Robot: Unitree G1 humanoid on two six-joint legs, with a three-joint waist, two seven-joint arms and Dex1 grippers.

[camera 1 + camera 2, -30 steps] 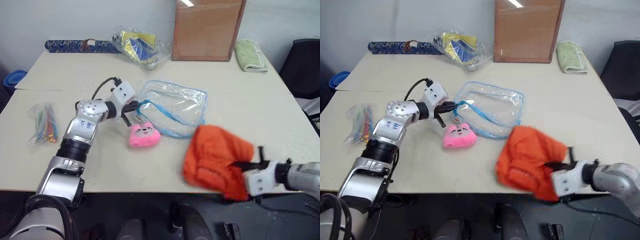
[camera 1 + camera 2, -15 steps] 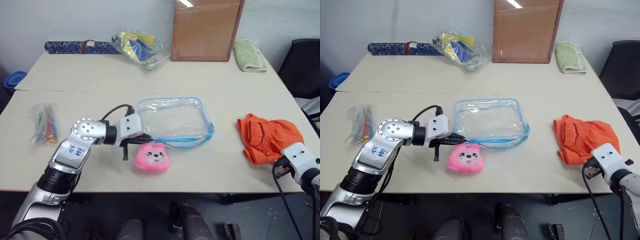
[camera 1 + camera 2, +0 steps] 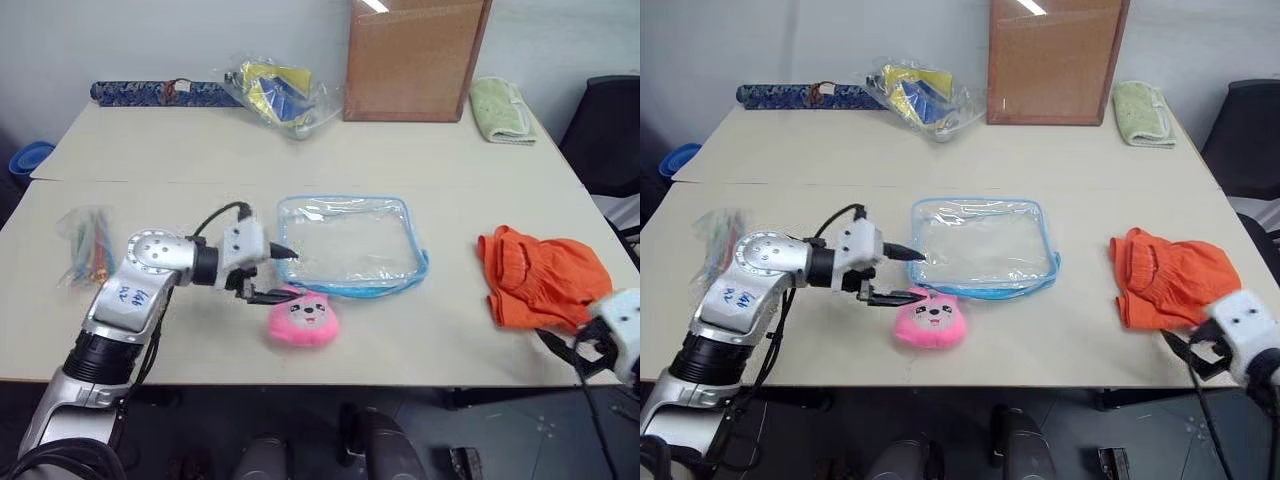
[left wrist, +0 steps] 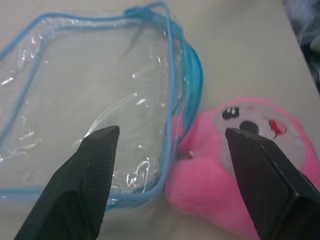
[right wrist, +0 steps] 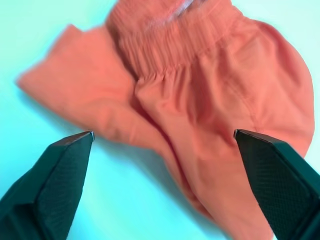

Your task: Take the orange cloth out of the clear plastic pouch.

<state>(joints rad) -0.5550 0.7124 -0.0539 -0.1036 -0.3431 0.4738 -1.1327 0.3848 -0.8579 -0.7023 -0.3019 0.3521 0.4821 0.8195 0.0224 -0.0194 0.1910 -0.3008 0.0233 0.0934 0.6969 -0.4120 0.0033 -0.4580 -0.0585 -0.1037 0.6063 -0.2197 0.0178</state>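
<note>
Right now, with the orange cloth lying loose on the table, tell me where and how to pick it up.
Pinch the raised gathered fold near the middle of the orange cloth, coming from above. It lies crumpled and flat on the table, so its edges give no lip, while the bunched ridge stands up. The right tool, open just beside it at the table's near edge, is probably the better choice.

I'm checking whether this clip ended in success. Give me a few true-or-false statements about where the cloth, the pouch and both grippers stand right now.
1. The orange cloth lies on the table, outside the clear plastic pouch. True.
2. The right gripper is clamped on the cloth. False: its fingers stand wide apart, off the fabric.
3. The pink plush toy lies beside the pouch's near edge. True.
4. The left gripper is shut on the pouch's blue edging. False: it is open.
5. The pouch holds the pale green towel. False: the towel lies at the table's far edge.
</note>
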